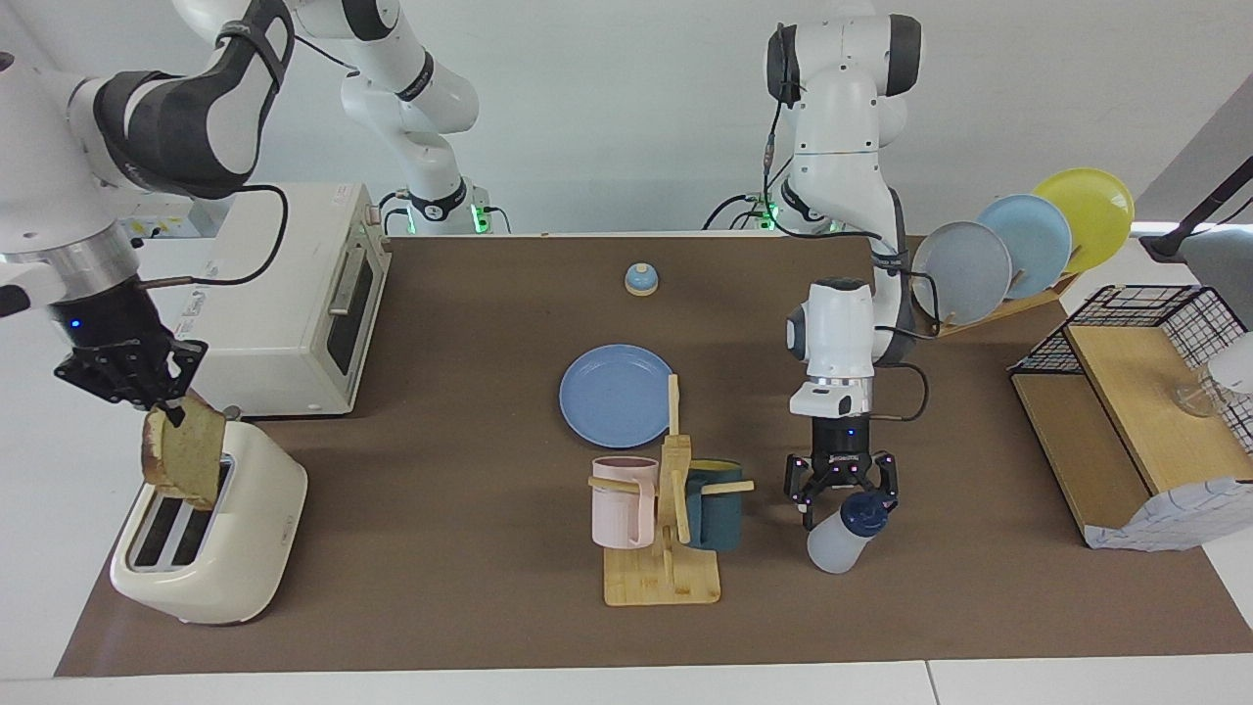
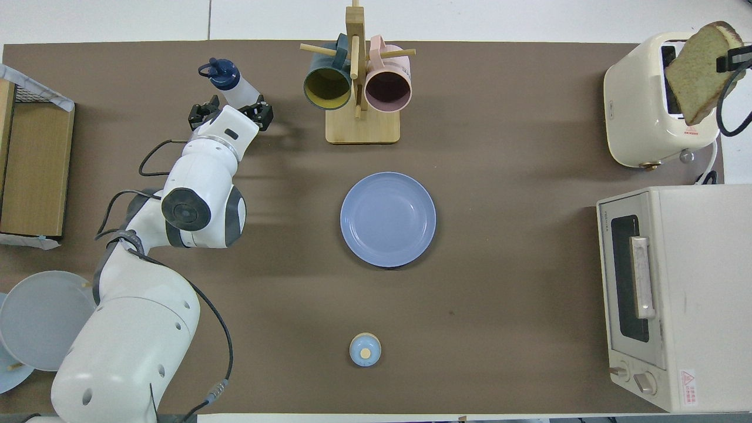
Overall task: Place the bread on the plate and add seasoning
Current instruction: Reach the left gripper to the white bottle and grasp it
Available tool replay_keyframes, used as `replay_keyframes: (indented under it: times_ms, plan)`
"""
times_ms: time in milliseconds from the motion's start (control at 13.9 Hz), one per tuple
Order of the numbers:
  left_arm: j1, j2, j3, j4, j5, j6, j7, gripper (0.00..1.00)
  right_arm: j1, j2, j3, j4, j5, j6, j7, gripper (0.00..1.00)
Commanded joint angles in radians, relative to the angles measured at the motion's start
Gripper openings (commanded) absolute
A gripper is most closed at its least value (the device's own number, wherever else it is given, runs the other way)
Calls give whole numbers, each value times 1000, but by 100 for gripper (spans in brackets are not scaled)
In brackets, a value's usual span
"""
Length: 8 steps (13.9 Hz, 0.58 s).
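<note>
facing view: right gripper (image 1: 162, 403) clamps bread (image 1: 183, 452) above toaster (image 1: 210, 534), ready for plate (image 1: 615, 394), while left gripper (image 1: 844, 490) gapes wide round seasoning (image 1: 848, 533) w/o gripping.

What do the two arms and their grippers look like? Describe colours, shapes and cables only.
Both arms are glossy white, rounded segments with dark grey joint bands and black cables looped alongside. The left gripper and right gripper are black linkages with small pink dots, below blue lights.
</note>
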State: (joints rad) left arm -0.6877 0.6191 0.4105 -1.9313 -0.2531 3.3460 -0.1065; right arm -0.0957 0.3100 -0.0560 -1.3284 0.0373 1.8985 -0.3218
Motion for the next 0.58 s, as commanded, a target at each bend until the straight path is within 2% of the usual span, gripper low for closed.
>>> replay_keyframes:
  times_ms: [0, 216, 504]
  plan:
    - [13, 40, 10, 67, -9, -52, 5, 100, 25, 3, 7, 32, -33, -116, 23, 0]
    - [14, 54, 10, 78, -3, -57, 4, 100, 66, -9, 8, 32, -89, -238, 17, 0]
    - [25, 63, 5, 118, -3, -99, -2, 100, 114, -40, 5, 23, -65, -268, 12, 0]
